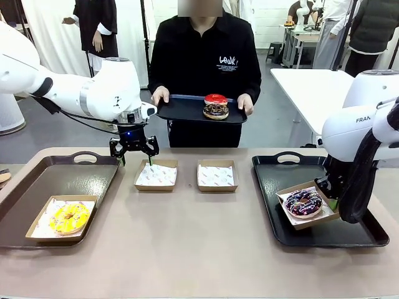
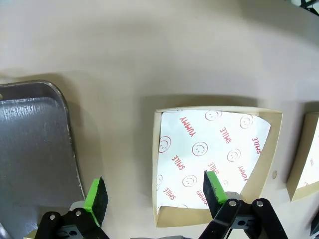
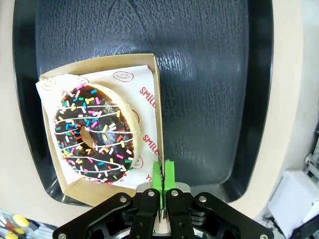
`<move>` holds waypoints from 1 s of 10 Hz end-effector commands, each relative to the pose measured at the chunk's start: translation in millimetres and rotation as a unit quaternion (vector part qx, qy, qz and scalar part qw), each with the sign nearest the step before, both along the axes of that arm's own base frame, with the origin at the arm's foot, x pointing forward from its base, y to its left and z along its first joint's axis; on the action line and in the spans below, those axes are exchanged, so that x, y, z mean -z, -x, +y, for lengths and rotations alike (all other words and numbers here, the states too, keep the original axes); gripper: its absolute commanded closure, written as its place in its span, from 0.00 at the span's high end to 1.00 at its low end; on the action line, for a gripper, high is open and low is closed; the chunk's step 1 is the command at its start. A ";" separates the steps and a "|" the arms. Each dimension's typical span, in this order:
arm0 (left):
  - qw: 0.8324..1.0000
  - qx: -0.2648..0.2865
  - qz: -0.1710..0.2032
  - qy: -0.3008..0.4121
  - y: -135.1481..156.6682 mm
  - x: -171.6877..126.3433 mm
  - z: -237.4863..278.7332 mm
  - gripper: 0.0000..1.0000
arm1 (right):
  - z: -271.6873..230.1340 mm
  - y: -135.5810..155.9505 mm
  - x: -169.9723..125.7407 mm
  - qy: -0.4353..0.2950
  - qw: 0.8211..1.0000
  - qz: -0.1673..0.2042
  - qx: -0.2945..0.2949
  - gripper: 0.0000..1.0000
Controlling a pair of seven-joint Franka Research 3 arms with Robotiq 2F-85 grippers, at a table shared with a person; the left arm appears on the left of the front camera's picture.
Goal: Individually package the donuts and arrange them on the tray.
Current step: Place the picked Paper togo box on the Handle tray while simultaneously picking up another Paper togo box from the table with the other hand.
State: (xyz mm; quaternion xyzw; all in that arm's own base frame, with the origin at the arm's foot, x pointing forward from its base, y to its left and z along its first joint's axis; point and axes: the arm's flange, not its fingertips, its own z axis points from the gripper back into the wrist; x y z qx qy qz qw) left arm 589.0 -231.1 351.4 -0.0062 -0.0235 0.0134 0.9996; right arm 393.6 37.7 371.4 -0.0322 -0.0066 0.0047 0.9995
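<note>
The left gripper (image 1: 133, 156) hangs with its jaws spread wide and nothing between them, just above the tabletop (image 1: 199, 255). In the left wrist view one green pad (image 2: 215, 186) sits over the near wall of the left empty box (image 2: 209, 149). The other pad is over bare tabletop, between that box and the grey tray (image 2: 35, 149). In the front view the box lies at 5 o'clock from this gripper, with the second empty box (image 1: 217, 175) at 3 o'clock of the first. The two unpacked donuts are stacked, the red donut (image 1: 216, 99) on the chocolate donut (image 1: 216, 112), on the person's tray (image 1: 181, 111), held off the tabletop at about 2 o'clock from the left gripper. That makes the left arm the nearer one for fetching them. The yellow donut (image 1: 68, 216) is already boxed at the grey tray's 6 o'clock end. The right gripper (image 3: 163, 175) is closed narrow, apparently pinching the side wall of the sprinkled donut's box (image 3: 149, 74) near its corner. The sprinkled donut (image 3: 94, 134) lies at 10 o'clock from the pads, and the box sits tilted on the black tray (image 3: 209, 74), probably being set down there.
</note>
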 end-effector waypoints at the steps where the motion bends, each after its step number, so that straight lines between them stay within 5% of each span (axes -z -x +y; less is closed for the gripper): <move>1: 0.999 0.037 -0.001 -0.004 2.4 8.0 2.6 1.00 | -6.7 69.1 37.9 0.009 1.000 -0.008 0.008 0.01; 8: 0.997 0.072 0.010 -0.010 2.8 18.5 3.2 1.00 | -8.5 67.1 39.6 0.013 1.000 0.004 0.011 0.01; 9: 0.997 0.075 0.012 -0.007 2.4 19.1 3.0 1.00 | -8.6 67.4 39.7 0.013 1.000 0.006 0.008 0.36; 10: 0.997 0.075 0.015 -0.008 2.2 19.6 2.5 0.41 | -8.2 67.0 40.3 0.014 1.000 0.008 0.006 0.60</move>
